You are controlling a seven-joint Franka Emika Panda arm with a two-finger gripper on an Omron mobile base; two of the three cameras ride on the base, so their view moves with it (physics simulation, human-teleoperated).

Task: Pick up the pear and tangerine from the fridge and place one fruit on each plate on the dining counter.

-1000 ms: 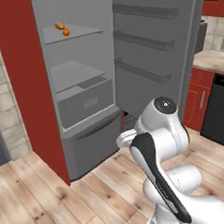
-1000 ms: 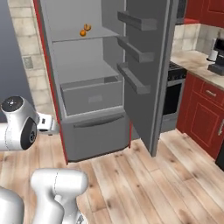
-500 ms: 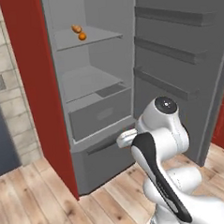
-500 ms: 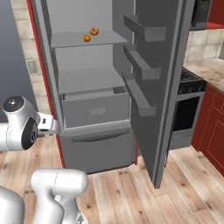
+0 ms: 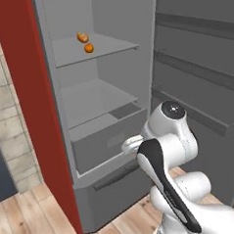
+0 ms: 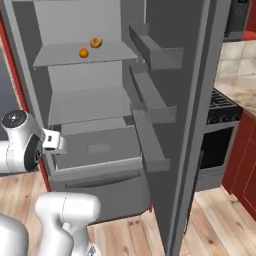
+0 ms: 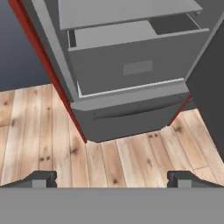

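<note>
Fridge (image 5: 109, 114), door open: looming larger in both base views than a second ago, the base closing in for the reach. Gripper (image 7: 112, 178): hanging low, fingers spread wide, holding nothing. Tangerine (image 5: 89, 48): sitting on upper shelf beside brown pastry-like item (image 5: 82, 37). Pear: not made out. Writing: none legible.

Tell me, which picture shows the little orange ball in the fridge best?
The left base view: the tangerine sits unblocked on the upper shelf there, beside a browner item. The right base view shows the tangerine too, a bit smaller. The hand view looks at the drawer below.
</note>
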